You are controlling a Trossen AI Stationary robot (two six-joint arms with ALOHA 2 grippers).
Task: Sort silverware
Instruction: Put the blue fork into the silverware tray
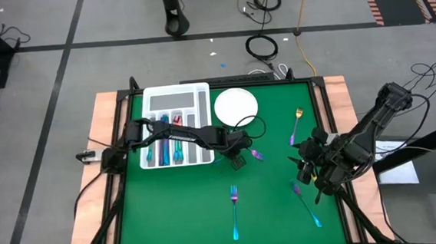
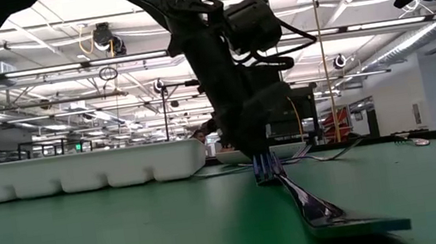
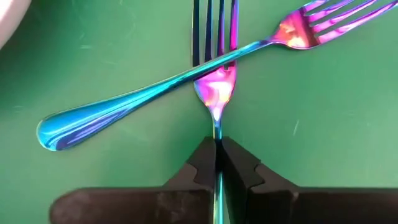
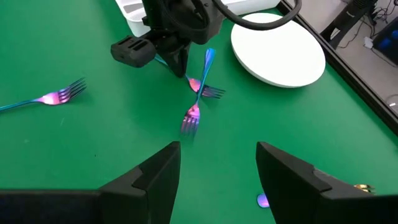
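Two crossed forks point(image 3: 214, 93) on counter point(image 1: 270, 203) near plate point(image 1: 236, 106). Left gripper point(image 3: 217, 163) clamps lower fork's neck; thin, stiff, slippery metal, likely to pivot. Right gripper point(image 4: 217, 162) open, well apart.

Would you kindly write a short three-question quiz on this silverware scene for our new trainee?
1. True or false: the left gripper is shut on a fork handle.
2. What lies across that fork? A) a knife B) a second fork C) a spoon
3. Fill in: the right gripper hangs ____ over the green mat, away from the white plate.

Key: 1 true; 2 B; 3 open.
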